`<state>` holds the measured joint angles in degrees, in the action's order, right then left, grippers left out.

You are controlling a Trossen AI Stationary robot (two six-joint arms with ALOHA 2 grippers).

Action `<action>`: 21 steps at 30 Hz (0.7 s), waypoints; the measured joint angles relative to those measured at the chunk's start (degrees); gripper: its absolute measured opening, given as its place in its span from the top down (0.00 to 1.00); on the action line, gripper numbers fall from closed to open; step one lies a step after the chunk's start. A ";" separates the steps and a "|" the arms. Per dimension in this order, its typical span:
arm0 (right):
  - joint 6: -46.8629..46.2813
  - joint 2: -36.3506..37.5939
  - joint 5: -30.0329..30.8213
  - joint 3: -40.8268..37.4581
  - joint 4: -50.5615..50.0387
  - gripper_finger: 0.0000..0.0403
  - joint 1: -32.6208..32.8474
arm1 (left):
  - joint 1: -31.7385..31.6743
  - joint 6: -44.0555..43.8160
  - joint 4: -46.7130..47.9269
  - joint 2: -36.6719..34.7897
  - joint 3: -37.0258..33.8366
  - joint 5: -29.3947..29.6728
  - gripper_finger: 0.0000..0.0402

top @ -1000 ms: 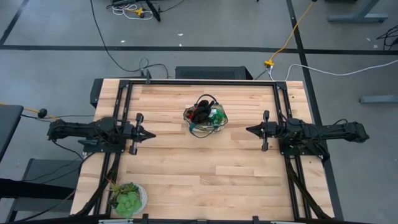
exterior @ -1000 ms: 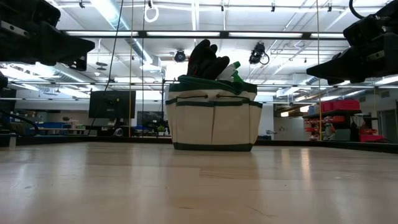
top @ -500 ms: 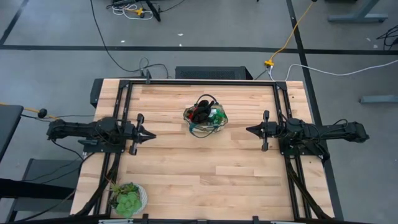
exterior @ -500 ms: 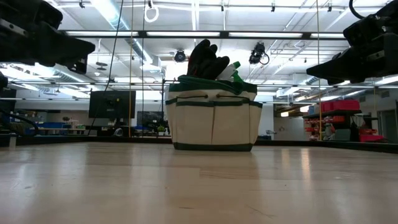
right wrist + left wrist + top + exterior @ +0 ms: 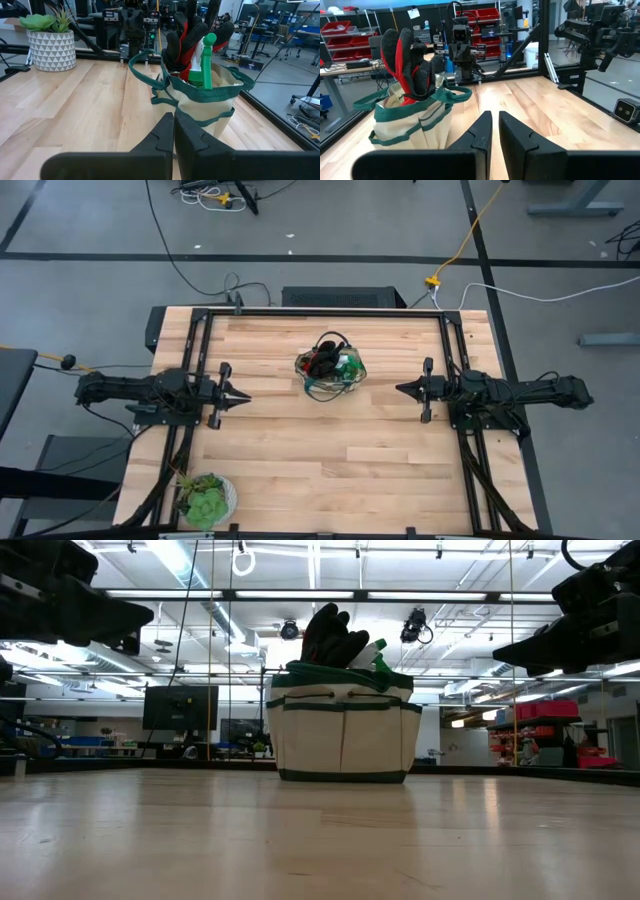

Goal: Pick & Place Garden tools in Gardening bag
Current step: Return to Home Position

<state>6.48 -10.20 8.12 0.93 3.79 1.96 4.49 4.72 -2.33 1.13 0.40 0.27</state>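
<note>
The tan gardening bag with dark green trim stands on its base at the table's middle, toward the far side. Red-and-black gloves and a green-and-white spray bottle stick up out of it; other tools are hidden inside. My left gripper hovers left of the bag, slightly open and empty, its fingers nearly together in the left wrist view. My right gripper hovers right of the bag, shut and empty, as the right wrist view shows.
A green succulent in a pale patterned pot stands at the table's near left corner. Black frame rails run along the table's far, left and right edges. Bare wood lies between the bag and the near edge.
</note>
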 joint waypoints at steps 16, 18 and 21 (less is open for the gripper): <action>0.02 0.00 -0.01 0.00 0.00 0.96 0.01 | 0.00 -0.03 -0.71 0.00 0.00 0.13 0.90; 0.00 0.00 0.00 0.00 0.00 0.96 0.02 | 0.00 -0.03 -0.72 0.00 0.00 0.13 0.90; 0.00 0.00 0.00 0.00 0.00 0.96 0.00 | 0.00 -0.03 -0.74 0.00 0.00 0.13 0.90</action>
<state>6.48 -10.20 8.12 0.93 3.79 1.96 4.49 4.69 -3.07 1.13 0.40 0.40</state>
